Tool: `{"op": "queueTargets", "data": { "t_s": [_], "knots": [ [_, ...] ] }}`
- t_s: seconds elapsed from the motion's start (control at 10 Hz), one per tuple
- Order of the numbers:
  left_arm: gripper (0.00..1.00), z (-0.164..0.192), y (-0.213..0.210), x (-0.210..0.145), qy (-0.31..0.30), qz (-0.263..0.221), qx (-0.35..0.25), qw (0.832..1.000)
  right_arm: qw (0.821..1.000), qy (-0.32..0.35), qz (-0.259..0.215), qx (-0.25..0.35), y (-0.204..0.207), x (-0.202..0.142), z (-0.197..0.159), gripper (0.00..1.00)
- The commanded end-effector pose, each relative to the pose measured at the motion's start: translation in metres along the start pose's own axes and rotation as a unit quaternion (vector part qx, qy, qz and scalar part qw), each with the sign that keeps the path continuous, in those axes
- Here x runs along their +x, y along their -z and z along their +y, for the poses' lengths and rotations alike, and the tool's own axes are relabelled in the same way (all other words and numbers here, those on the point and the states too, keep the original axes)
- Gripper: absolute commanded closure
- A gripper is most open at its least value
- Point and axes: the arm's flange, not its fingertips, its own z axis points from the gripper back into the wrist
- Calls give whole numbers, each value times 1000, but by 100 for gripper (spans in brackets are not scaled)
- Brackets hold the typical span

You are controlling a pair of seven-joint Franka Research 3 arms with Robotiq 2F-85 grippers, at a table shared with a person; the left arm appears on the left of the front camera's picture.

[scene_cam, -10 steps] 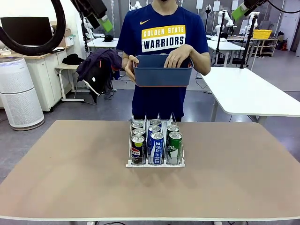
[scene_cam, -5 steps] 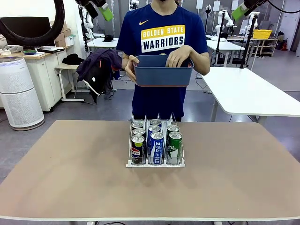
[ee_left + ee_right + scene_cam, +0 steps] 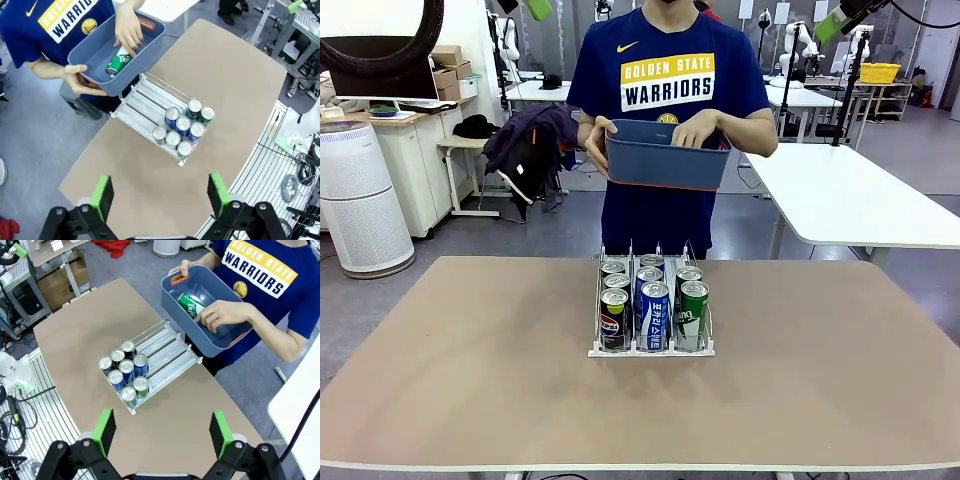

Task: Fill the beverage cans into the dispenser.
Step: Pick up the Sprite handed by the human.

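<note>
The dispenser (image 3: 632, 256) stands mid-table with several beverage cans (image 3: 654, 316) packed at its near end: black Pepsi, blue-and-white and green ones. From above, the cans (image 3: 183, 123) fill one end of the dispenser (image 3: 145, 97), and the lanes toward the person lie bare. The person holds a dark blue tub (image 3: 666, 158) above the far table edge. One hand (image 3: 128, 32) rests on a green can (image 3: 119, 60) lying in the tub. High over the table, my left gripper (image 3: 160, 195) and right gripper (image 3: 162, 432) both hang open with nothing between their fingers.
The brown table (image 3: 470, 380) has wide bare room around the rack. A white table (image 3: 850, 200) stands beyond at the right, an air purifier (image 3: 360, 200) at the left. In the right wrist view the dispenser (image 3: 170, 347) and tub (image 3: 220, 340) lie far below.
My left arm has risen toward the top edge of the front view. The person has tilted the tub slightly, with the hand still inside it. The cans in the rack have not moved.
</note>
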Motion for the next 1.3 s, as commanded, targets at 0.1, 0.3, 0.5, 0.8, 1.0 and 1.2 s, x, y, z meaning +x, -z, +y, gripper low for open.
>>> {"op": "queueTargets", "data": {
  "t_s": [0.1, 0.3, 0.5, 0.8, 1.0, 1.2],
  "knots": [
    [0, 0, 0, 0, 0, 0, 0, 1000, 1000, 1, 1, 1, 1, -1, 0, 0],
    [0, 0, 0, 0, 0, 0, 0, 1000, 1000, 1, 1, 1, 1, -1, 0, 0],
    [0, 0, 0, 0, 0, 0, 0, 1000, 1000, 1, 1, 1, 1, -1, 0, 0],
    [0, 0, 0, 0, 0, 0, 0, 1000, 1000, 1, 1, 1, 1, -1, 0, 0],
    [0, 0, 0, 0, 0, 0, 0, 1000, 1000, 1, 1, 1, 1, -1, 0, 0],
    [0, 0, 0, 0, 0, 0, 0, 1000, 1000, 1, 1, 1, 1, -1, 0, 0]
  ]
}}
